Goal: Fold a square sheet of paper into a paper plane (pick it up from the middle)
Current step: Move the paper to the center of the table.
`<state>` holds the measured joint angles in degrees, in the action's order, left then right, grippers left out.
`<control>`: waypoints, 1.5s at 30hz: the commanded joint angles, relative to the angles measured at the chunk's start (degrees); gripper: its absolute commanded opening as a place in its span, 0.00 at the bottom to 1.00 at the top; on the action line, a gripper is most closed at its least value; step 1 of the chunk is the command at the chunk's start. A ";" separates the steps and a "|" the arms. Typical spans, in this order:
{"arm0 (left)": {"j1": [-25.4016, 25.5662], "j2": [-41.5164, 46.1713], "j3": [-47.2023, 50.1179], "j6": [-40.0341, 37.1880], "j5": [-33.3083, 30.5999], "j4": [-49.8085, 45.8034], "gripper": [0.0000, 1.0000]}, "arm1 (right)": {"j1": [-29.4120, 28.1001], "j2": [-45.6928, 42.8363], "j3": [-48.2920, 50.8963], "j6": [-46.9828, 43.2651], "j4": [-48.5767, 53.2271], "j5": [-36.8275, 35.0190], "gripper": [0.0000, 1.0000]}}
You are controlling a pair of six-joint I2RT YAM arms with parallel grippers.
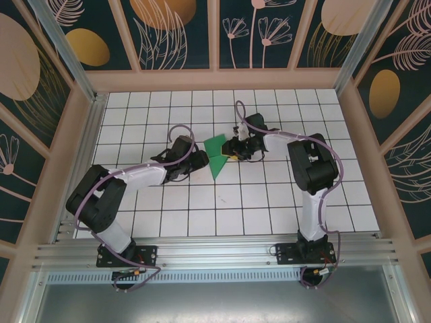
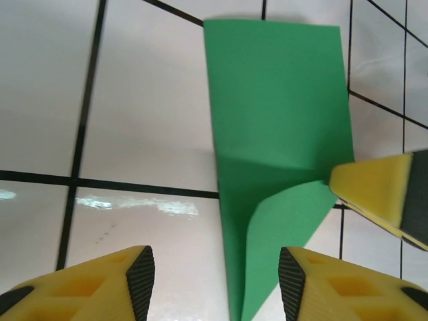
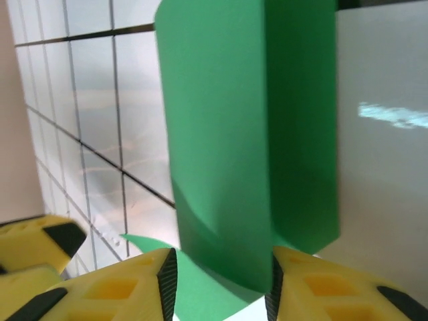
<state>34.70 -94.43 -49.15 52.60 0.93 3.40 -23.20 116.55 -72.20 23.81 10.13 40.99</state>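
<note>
white tiled table [image 1: 202,208], wood-framed floral panels [image 1: 175,33] on left, far and right sides, metal rail [image 1: 215,250] along near edge. both grippers crowd the paper: left gripper [image 1: 199,161] just left of it, right gripper [image 1: 237,149] just right. square sheet of paper [image 1: 217,160] mid-table between them. plain green, partly folded: one part flat on the tiles, one flap curled up with a soft bend. left fingers released, spread either side of the paper's near tip. right fingers parted, not clamped, raised flap just beyond them; one yellow fingertip [image 2: 371,187] touches the paper's right edge.
</note>
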 commanded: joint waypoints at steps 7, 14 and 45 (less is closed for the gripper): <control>-1.68 3.61 2.84 1.02 -0.66 1.81 0.63 | 0.15 0.53 0.16 0.11 -3.11 3.95 0.15; -1.70 5.52 5.88 -0.84 2.73 6.27 0.74 | -0.20 -4.41 6.11 6.63 -7.42 -1.76 0.06; 15.75 -0.71 10.15 -31.46 9.42 29.65 0.48 | -7.82 -27.62 22.56 45.22 4.99 -30.13 0.00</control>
<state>50.33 -92.47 -37.98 25.06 7.31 29.89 -30.76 89.10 -48.88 66.98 13.58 10.35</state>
